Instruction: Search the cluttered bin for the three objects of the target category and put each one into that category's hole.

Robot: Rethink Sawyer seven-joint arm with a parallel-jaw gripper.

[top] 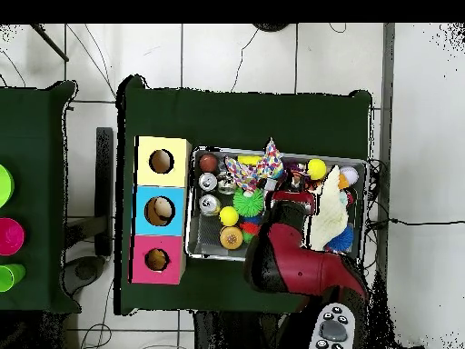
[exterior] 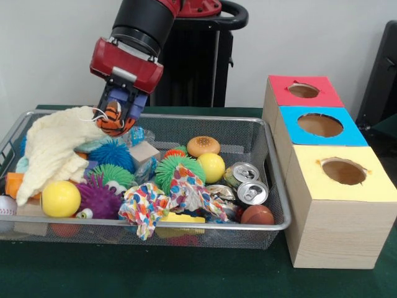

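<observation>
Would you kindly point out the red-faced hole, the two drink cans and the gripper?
Red-faced hole (exterior: 303, 90): front view, its dark opening.
Drink cans (exterior: 252, 192): front view, nearer can's lid.
Gripper (exterior: 118, 117): front view, around an orange striped toy.

From the front, the hand's (exterior: 119, 110) tips are buried behind an orange striped toy (exterior: 115, 121), so no telling how they sit on it. The wire basket (exterior: 186, 227) runs off the left edge, taking half a baseball (exterior: 5, 205) with it. A cream cloth (exterior: 53, 149) covers whatever's under it. The flowery rag (exterior: 164, 202) hides most of a yellow thing (exterior: 181, 218). From above, the arm (top: 291, 254) blocks the basket's near corner, and the toys in there are too tiny to name.
</observation>
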